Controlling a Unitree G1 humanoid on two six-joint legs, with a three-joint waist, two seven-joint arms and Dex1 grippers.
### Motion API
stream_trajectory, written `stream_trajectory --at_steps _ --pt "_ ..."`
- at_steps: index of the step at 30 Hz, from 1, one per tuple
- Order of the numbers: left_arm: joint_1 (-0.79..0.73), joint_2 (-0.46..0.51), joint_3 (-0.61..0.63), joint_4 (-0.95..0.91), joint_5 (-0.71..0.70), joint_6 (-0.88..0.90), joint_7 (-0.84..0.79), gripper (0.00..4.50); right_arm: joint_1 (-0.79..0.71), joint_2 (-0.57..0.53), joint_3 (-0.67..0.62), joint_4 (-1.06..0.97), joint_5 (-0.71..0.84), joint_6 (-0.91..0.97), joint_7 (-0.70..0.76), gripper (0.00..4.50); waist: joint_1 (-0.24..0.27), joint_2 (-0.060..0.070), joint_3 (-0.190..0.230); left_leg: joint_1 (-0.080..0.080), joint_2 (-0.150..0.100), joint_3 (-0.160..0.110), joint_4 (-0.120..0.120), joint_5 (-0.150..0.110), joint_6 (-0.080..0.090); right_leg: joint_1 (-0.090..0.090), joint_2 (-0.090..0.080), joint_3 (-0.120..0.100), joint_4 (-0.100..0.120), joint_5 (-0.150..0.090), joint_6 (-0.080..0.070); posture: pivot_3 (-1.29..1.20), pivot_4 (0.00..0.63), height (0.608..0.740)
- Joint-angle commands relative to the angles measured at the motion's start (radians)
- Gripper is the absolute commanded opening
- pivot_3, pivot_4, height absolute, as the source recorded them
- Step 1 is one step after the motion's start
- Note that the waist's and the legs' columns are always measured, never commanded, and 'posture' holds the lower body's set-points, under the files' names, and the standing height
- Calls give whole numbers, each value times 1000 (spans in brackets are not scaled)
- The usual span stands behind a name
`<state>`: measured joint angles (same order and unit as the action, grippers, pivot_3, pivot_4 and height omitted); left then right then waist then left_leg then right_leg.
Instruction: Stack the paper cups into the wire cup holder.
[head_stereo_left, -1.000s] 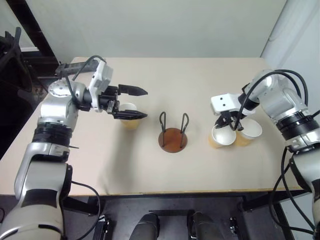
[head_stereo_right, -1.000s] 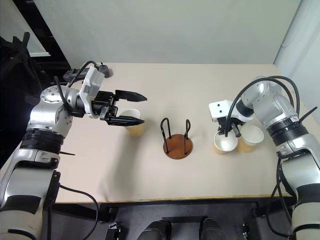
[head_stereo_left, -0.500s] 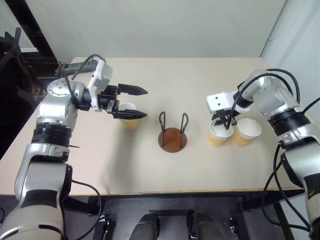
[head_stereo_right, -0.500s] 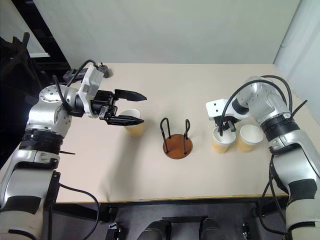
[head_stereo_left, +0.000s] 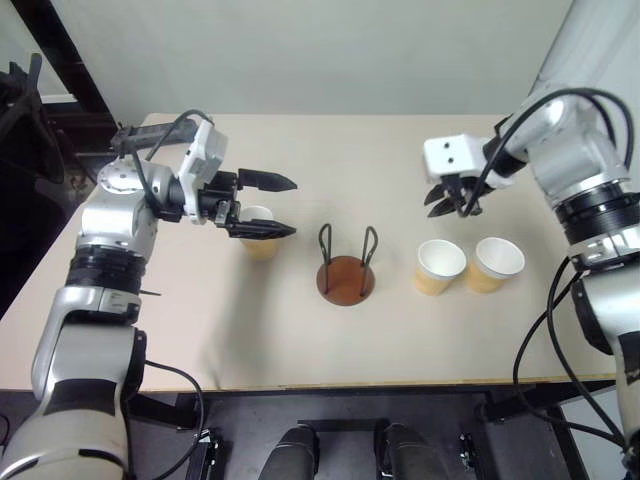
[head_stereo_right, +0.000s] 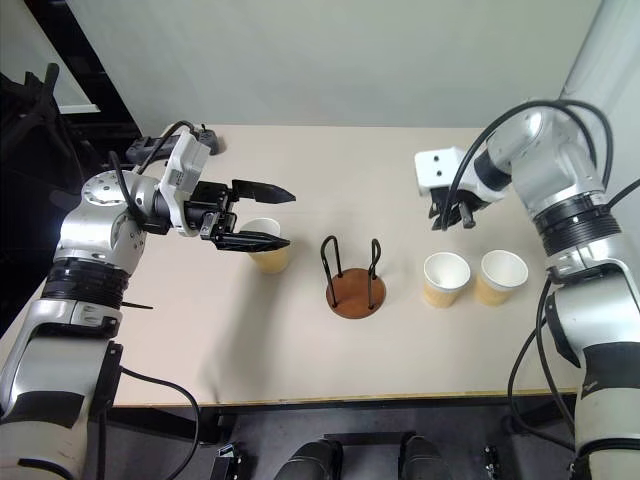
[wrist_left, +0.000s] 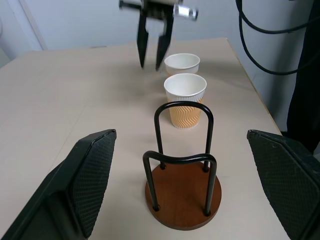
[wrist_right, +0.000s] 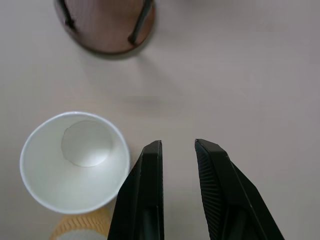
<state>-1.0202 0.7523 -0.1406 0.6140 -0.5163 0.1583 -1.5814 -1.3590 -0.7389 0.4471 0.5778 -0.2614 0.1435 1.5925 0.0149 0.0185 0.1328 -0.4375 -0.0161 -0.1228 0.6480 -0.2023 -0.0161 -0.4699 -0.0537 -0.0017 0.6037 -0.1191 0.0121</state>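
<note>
— Where was your right pincer (head_stereo_right: 452, 216) at that point?

— Above the table (head_stereo_right: 300, 350), over bare tabletop just behind the two cups on my right. Its fingers stood a little apart and gripped nothing. My left pincer (head_stereo_right: 262, 215) hung with its fingers spread wide, also empty, above the third cup.

— And the things, nearest first?

— Nearest me stood the wire cup holder (head_stereo_right: 353, 279), mid-table, upright and with no cup in it. To its right stood two paper cups (head_stereo_right: 445, 279) side by side, mouths up, the far-right cup (head_stereo_right: 502, 276) just beside the first. Left of the holder and a little farther back stood the third cup (head_stereo_right: 268, 247), under my left fingers.
</note>
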Motion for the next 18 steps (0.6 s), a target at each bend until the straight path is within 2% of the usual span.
stream_trajectory --at_steps 1,4,7,11,18 --pt "-19 7 -6 -14 -13 -2 -33 4500 41 -84 -43 -183 84 142 22 949 3 0 0 0 0 0 0 0 0 0 0 0 -1 0 0 0 150 740" --pt "-19 14 -30 -7 -27 -9 -33 4500 121 -182 -19 -369 190 288 22 949 7 0 0 -1 -1 0 0 0 0 1 0 0 -2 0 1 0 150 740" --pt "-18 36 -82 -12 -59 -20 -33 4500 201 -271 -8 -528 272 351 22 949 6 0 0 -2 -1 1 0 0 0 1 0 0 -2 -1 2 0 150 740" --pt "-19 57 -151 -17 -111 -36 -33 4500 254 -274 -25 -611 249 373 22 949 -4 0 0 1 0 1 1 0 0 1 0 1 0 -1 3 0 150 740" --pt "-16 75 -201 -38 -164 -44 -33 4500 296 -271 -34 -659 241 371 8 949 -4 -1 0 1 -1 1 2 2 1 2 1 1 2 -2 4 0 150 740"
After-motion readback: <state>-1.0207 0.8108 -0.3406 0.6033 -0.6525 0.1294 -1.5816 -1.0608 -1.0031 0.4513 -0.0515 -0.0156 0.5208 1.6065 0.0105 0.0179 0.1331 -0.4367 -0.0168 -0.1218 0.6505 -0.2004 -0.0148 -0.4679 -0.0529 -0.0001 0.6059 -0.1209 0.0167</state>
